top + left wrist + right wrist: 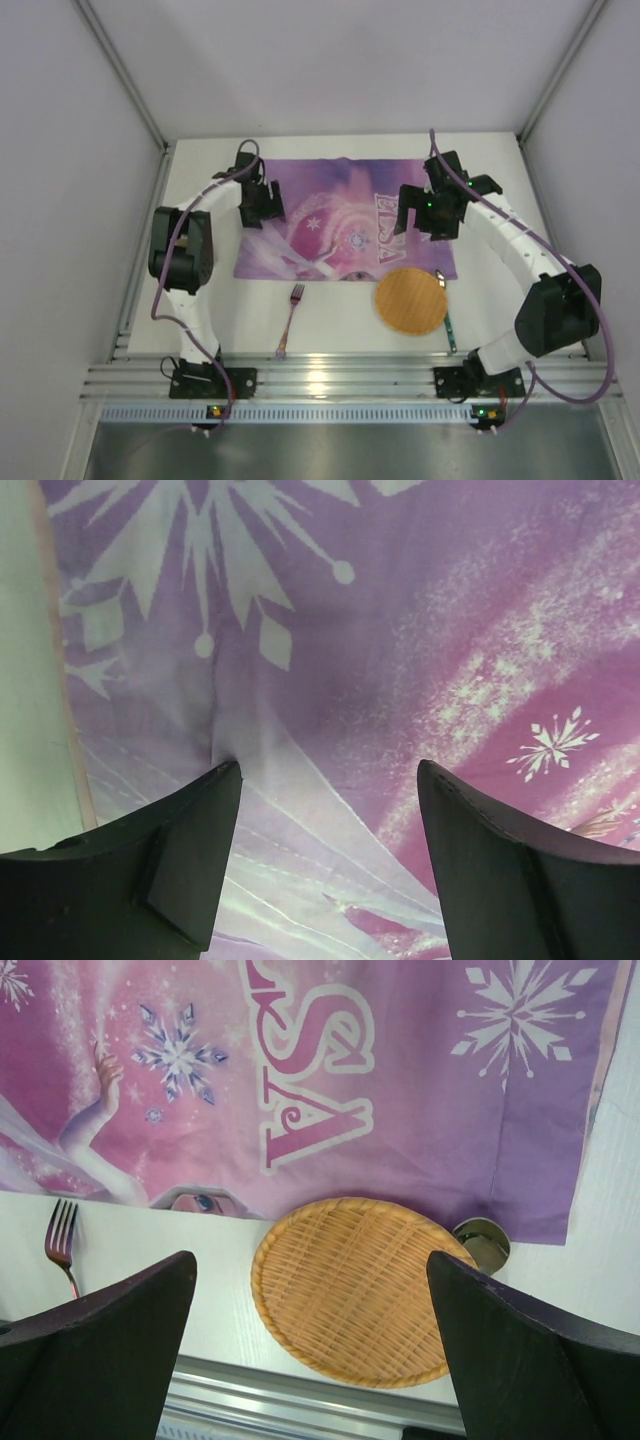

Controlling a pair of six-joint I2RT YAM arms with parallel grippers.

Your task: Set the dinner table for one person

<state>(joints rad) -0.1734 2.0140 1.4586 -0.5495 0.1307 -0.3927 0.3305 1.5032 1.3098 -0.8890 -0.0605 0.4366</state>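
Observation:
The white dinner table (340,335) carries a purple printed placemat (340,215) at its middle. A round woven plate (411,300) lies at the placemat's near right corner and overlaps its edge. A fork (290,320) lies on the table in front of the placemat. A spoon (448,320) lies beside the plate, its bowl (482,1242) at the placemat corner. My left gripper (258,205) is open and empty, close over the placemat's left part (400,630). My right gripper (432,215) is open and empty, above the placemat's right part, with the plate (360,1290) below it.
A ribbed aluminium rail (350,375) runs along the near edge, also seen in the right wrist view (300,1395). White walls close in the table on three sides. The cloth shows a slight wrinkle (215,720) by my left finger. Bare table (620,1250) lies right of the placemat.

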